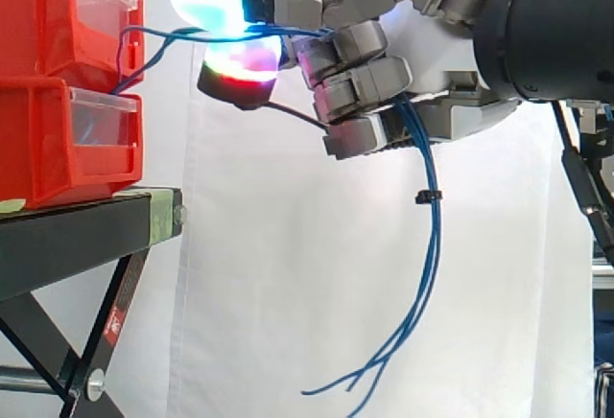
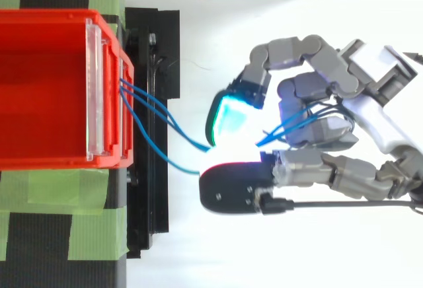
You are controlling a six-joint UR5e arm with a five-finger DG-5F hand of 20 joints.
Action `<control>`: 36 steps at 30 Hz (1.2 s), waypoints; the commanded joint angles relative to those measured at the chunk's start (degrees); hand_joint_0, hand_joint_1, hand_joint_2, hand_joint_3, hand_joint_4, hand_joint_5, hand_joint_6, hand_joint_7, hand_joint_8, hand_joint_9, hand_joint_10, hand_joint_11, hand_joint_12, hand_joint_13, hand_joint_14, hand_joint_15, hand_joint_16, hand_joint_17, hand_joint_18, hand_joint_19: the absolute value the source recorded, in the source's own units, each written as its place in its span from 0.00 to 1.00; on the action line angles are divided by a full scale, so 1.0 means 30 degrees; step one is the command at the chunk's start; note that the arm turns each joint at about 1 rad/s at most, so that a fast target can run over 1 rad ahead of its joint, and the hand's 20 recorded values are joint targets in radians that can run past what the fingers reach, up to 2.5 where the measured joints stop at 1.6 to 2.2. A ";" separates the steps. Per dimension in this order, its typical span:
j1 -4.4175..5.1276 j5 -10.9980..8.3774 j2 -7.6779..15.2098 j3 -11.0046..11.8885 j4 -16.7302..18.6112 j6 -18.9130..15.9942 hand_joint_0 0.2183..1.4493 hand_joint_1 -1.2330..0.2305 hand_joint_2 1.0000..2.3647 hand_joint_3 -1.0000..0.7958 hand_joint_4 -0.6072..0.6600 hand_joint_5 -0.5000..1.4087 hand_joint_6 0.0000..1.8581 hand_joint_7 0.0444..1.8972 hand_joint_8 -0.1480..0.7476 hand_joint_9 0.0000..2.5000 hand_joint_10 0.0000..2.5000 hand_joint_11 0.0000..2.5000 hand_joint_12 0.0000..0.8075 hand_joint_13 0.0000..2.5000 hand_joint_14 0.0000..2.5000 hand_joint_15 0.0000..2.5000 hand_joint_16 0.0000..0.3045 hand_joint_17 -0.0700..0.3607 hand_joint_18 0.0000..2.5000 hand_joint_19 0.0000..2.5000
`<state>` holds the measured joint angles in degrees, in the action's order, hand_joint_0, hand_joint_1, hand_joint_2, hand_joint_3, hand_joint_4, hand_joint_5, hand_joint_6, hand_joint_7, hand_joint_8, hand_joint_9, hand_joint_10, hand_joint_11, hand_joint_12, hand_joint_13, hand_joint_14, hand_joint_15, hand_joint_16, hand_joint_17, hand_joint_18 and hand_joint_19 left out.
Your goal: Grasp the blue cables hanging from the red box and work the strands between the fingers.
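Thin blue cables (image 1: 192, 34) run from the front of the upper red bin (image 1: 58, 15) across to my hand (image 1: 432, 63). In the side view the strands pass between a glowing cyan-green fingertip (image 1: 206, 4) and a red-magenta one below it, go through the curled fingers, then hang down with loose ends (image 1: 413, 274) near the bottom. A small black tie binds them below the palm. From above, the blue cables (image 2: 155, 119) leave the red bin (image 2: 46, 90) and enter my hand (image 2: 370, 109), which is shut on them.
Two red bins are stacked on a black stand (image 1: 86, 226) with green tape (image 2: 59, 232) on its top. A white curtain hangs behind. The arm enters from the right.
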<state>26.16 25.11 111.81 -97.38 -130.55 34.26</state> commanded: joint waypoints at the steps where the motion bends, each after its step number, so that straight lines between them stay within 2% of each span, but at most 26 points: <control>1: 0.0011 0.0418 -0.0004 -0.0029 -0.0079 -0.0552 0.75 0.30 0.01 0.41 0.63 0.17 0.83 0.72 0.56 0.36 1.00 0.80 0.53 0.41 1.00 0.52 0.21 0.49 0.56 0.66; 3: 0.0011 0.0711 0.0172 0.0000 -0.0079 -0.0991 0.85 0.36 0.01 0.52 0.62 0.24 0.80 0.76 0.56 0.36 1.00 0.80 0.53 0.41 1.00 0.52 0.21 0.49 0.56 0.66; 6: -0.0048 0.1268 0.0904 0.0000 0.0009 -0.2632 0.84 0.39 0.01 0.56 0.72 0.37 0.62 0.78 0.56 0.36 1.00 0.80 0.53 0.41 1.00 0.52 0.21 0.49 0.56 0.66; 8: -0.0048 0.1766 0.1315 0.0000 0.0039 -0.4155 0.68 0.41 0.08 0.55 0.74 0.48 0.14 0.85 0.56 0.36 1.00 0.80 0.53 0.41 1.00 0.52 0.21 0.49 0.56 0.66; 9: -0.0048 0.1854 0.1373 0.0000 0.0009 -0.4448 0.68 0.41 0.07 0.54 0.74 0.49 0.12 0.83 0.56 0.36 1.00 0.80 0.53 0.41 1.00 0.52 0.21 0.49 0.56 0.66; 10: -0.0018 0.2000 0.1461 0.0000 0.0009 -0.4683 0.76 0.43 0.01 0.61 0.72 0.55 0.00 0.87 0.56 0.36 1.00 0.80 0.53 0.41 1.00 0.52 0.21 0.49 0.56 0.66; 12: 0.0011 0.2117 0.1490 0.0000 -0.0020 -0.4683 0.87 0.42 0.00 0.73 0.69 0.59 0.05 0.89 0.56 0.36 1.00 0.80 0.53 0.41 1.00 0.52 0.21 0.49 0.56 0.66; 13: 0.0011 0.2117 0.1490 0.0000 -0.0020 -0.4683 0.92 0.41 0.00 0.78 0.63 0.57 0.24 0.85 0.56 0.36 1.00 0.80 0.53 0.41 1.00 0.52 0.21 0.49 0.56 0.66; 15: -0.0018 0.2117 0.1490 0.0000 -0.0020 -0.4683 0.92 0.41 0.00 0.80 0.62 0.50 0.44 0.75 0.56 0.36 1.00 0.80 0.53 0.41 1.00 0.52 0.21 0.49 0.56 0.66; 16: -0.0018 0.2117 0.1490 0.0000 -0.0020 -0.4654 0.76 0.34 0.10 0.74 0.61 0.33 0.65 0.69 0.56 0.36 1.00 0.80 0.53 0.41 1.00 0.52 0.21 0.49 0.56 0.66; 17: -0.0018 0.2117 0.1490 0.0000 -0.0020 -0.4654 0.62 0.30 0.01 0.68 0.66 0.22 0.73 0.65 0.56 0.36 1.00 0.80 0.53 0.41 1.00 0.52 0.21 0.49 0.56 0.66; 18: -0.0018 0.2117 0.1490 0.0000 -0.0020 -0.4654 0.62 0.30 0.01 0.68 0.66 0.22 0.73 0.65 0.56 0.36 1.00 0.80 0.53 0.41 1.00 0.52 0.21 0.49 0.56 0.66; 19: -0.0018 0.2117 0.1490 0.0000 -0.0020 -0.4654 0.55 0.31 0.01 0.44 0.65 0.20 0.72 0.69 0.56 0.36 1.00 0.80 0.53 0.41 1.00 0.52 0.21 0.49 0.56 0.66; 20: -0.0018 0.2117 0.1490 0.0000 -0.0020 -0.4654 0.54 0.32 0.01 0.32 0.65 0.21 0.75 0.69 0.56 0.36 1.00 0.80 0.53 0.41 1.00 0.52 0.21 0.49 0.56 0.66; 21: -0.0018 0.2117 0.1490 0.0000 -0.0049 -0.4654 0.58 0.32 0.01 0.33 0.62 0.21 0.75 0.68 0.56 0.36 1.00 0.80 0.53 0.41 1.00 0.52 0.21 0.49 0.56 0.66; 23: -0.0077 0.2117 0.1490 0.0000 -0.0049 -0.4683 0.79 0.36 0.01 0.63 0.61 0.23 0.76 0.70 0.56 0.36 1.00 0.80 0.53 0.41 1.00 0.52 0.21 0.49 0.56 0.66; 24: -0.0077 0.2117 0.1490 0.0000 -0.0079 -0.4683 0.83 0.40 0.01 0.66 0.63 0.26 0.74 0.70 0.56 0.36 1.00 0.80 0.53 0.41 1.00 0.52 0.21 0.49 0.56 0.66; 25: -0.0106 0.2117 0.1490 0.0000 -0.0049 -0.4683 0.88 0.42 0.01 0.64 0.67 0.35 0.61 0.69 0.56 0.36 1.00 0.80 0.53 0.41 1.00 0.52 0.21 0.49 0.56 0.66; 26: -0.0106 0.2117 0.1490 0.0000 -0.0079 -0.4654 0.84 0.41 0.01 0.61 0.68 0.49 0.22 0.80 0.56 0.36 1.00 0.80 0.53 0.41 1.00 0.52 0.21 0.49 0.56 0.66; 27: -0.0106 0.2117 0.1490 0.0000 -0.0049 -0.4654 0.82 0.41 0.01 0.61 0.67 0.51 0.17 0.82 0.56 0.36 1.00 0.80 0.53 0.41 1.00 0.52 0.21 0.49 0.56 0.66; 28: -0.0165 0.2117 0.1490 0.0000 -0.0049 -0.4654 0.69 0.41 0.00 0.60 0.72 0.57 0.01 0.78 0.56 0.36 1.00 0.80 0.53 0.41 1.00 0.52 0.21 0.49 0.56 0.66; 29: -0.0165 0.2117 0.1490 0.0000 -0.0049 -0.4654 0.58 0.44 0.12 0.54 0.77 0.56 0.01 0.72 0.56 0.36 1.00 0.80 0.53 0.41 1.00 0.52 0.21 0.49 0.56 0.66; 31: -0.0223 0.2029 0.1490 0.0147 -0.0167 -0.4654 0.52 0.46 0.21 0.48 0.80 0.55 0.01 0.69 0.56 0.36 1.00 0.80 0.53 0.41 1.00 0.52 0.21 0.49 0.56 0.66; 32: -0.0223 0.2029 0.1490 0.0147 -0.0167 -0.4654 0.61 0.44 0.04 0.55 0.78 0.54 0.01 0.70 0.56 0.36 1.00 0.80 0.53 0.41 1.00 0.52 0.21 0.49 0.56 0.66; 35: -0.0311 0.2029 0.1490 0.0323 -0.0518 -0.4654 0.84 0.41 0.01 0.68 0.67 0.55 0.00 0.80 0.56 0.36 1.00 0.80 0.53 0.41 1.00 0.52 0.21 0.49 0.56 0.66; 36: -0.0341 0.2029 0.1461 0.0381 -0.0606 -0.4654 0.85 0.41 0.01 0.68 0.65 0.56 0.00 0.83 0.56 0.36 1.00 0.80 0.53 0.41 1.00 0.52 0.21 0.49 0.56 0.66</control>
<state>25.36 31.24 116.26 -96.70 -131.59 20.30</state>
